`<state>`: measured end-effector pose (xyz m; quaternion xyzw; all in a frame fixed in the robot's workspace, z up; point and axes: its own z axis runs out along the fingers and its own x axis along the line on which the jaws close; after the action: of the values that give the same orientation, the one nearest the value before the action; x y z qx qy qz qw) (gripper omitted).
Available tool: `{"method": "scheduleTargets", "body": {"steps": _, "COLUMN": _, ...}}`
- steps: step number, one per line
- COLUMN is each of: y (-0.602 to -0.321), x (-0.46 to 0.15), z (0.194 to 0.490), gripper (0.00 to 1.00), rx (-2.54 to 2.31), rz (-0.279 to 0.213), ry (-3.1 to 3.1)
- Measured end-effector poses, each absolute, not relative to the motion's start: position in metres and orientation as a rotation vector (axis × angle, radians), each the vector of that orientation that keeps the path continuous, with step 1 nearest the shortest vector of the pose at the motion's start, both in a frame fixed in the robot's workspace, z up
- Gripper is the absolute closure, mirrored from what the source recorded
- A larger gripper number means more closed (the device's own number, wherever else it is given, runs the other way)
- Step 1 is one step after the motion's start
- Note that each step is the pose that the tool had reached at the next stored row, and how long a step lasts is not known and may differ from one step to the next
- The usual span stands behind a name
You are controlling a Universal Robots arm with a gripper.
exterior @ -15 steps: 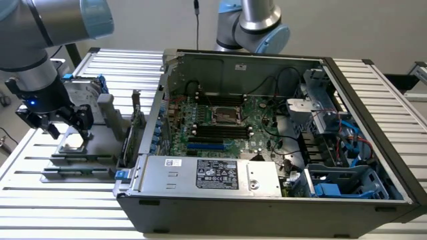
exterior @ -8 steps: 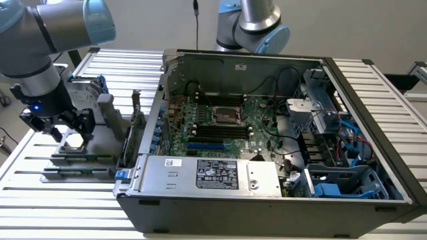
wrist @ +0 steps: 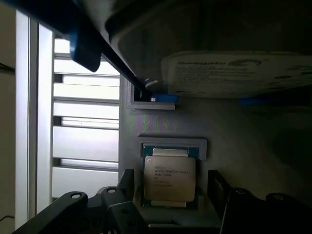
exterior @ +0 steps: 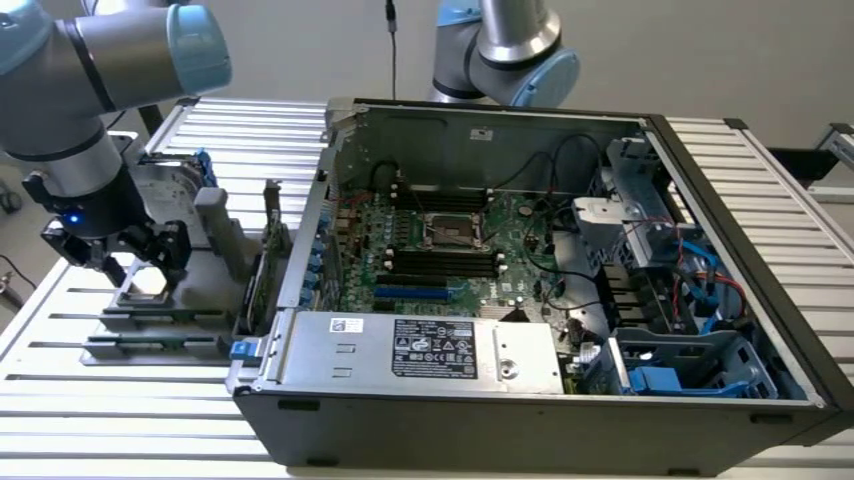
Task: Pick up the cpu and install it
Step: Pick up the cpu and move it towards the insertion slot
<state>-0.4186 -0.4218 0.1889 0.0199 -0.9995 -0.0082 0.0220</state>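
Lying flat between the wide-open, empty jaws of the gripper (exterior: 134,266), the cpu (wrist: 169,176) shows its lettering in the wrist view, the exterior view adding the computer case (exterior: 441,432).

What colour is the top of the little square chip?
The cpu is silvery grey with tiny dark lettering; clearest in the wrist view.
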Motion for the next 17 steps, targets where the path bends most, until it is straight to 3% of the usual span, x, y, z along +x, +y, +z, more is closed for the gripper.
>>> {"method": "scheduleTargets", "body": {"steps": 17, "y": -0.4213, "x": -0.4186, "z": 0.1851, "gripper": 0.29, "rx": 0.056, "rz": -0.026, "ry": -3.097}}
